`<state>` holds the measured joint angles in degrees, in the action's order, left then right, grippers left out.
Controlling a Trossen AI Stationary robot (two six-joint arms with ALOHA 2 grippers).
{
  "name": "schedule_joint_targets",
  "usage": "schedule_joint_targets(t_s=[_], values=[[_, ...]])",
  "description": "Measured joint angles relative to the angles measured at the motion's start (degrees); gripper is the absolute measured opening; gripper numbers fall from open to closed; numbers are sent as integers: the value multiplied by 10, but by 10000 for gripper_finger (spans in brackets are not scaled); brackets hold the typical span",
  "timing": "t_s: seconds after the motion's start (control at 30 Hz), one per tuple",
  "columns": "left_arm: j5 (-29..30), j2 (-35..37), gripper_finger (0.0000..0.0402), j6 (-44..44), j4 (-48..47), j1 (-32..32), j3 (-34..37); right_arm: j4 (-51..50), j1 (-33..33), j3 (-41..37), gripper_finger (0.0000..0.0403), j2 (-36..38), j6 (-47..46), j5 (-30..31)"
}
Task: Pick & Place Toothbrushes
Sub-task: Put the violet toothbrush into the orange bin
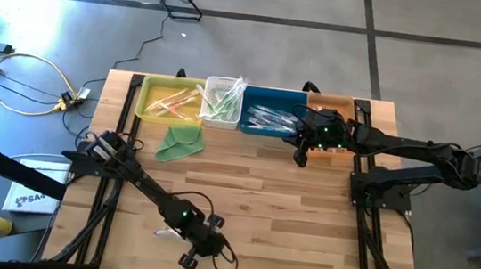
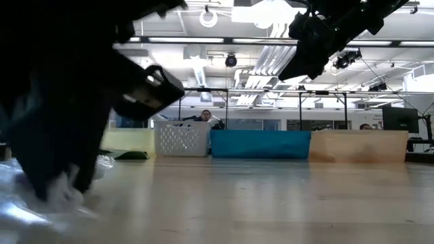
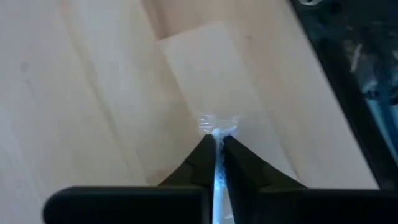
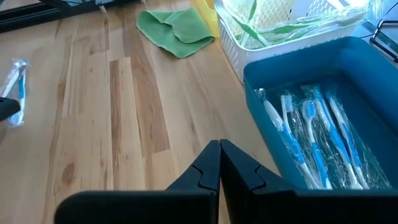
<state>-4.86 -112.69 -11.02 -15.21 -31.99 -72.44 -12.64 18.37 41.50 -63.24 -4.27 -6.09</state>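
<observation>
A blue-handled toothbrush [image 1: 164,232] in a clear wrapper lies near the table's near edge, left of middle, also visible as the toothbrush [image 4: 17,84]. My left gripper [image 1: 185,238] is down on it, shut on the wrapper [image 3: 217,124]. In the low view the crinkled wrapper [image 2: 41,200] spreads on the table under the left gripper [image 2: 64,190]. My right gripper [image 4: 219,146] hangs shut and holding nothing above the table, just in front of the blue bin [image 4: 323,81]. The same right gripper [image 1: 299,155] also shows from above. My left gripper pinches the clear wrapper between its two fingers. A crumpled bit of the wrapper's end [image 3: 219,126] sticks out past the fingertips [image 3: 239,152]. The fingers slant down toward the table and lie along the wrapper. The rest of the wrapper lies on the table.
Along the far edge stand a yellow bin [image 1: 148,98] with orange-yellow brushes, a white basket [image 1: 213,87] with green ones, a blue bin [image 1: 271,97] with blue-white ones and a tan bin [image 1: 338,102] partly under the right arm. A folded green cloth [image 1: 178,144] lies before them.
</observation>
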Motion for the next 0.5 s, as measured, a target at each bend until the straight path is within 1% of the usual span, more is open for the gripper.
schedule_joint_targets(t_s=[0.13, 0.3, 0.5], values=[[-2, 21, 1, 35, -4, 9, -7, 0, 0, 0, 2, 0, 0, 0], [2, 57, 1, 60, -34, 31, -7, -7, 0, 0, 2, 0, 3, 0], [3, 104, 1, 111, -43, 64, -7, -10, 0, 0, 2, 0, 15, 0]])
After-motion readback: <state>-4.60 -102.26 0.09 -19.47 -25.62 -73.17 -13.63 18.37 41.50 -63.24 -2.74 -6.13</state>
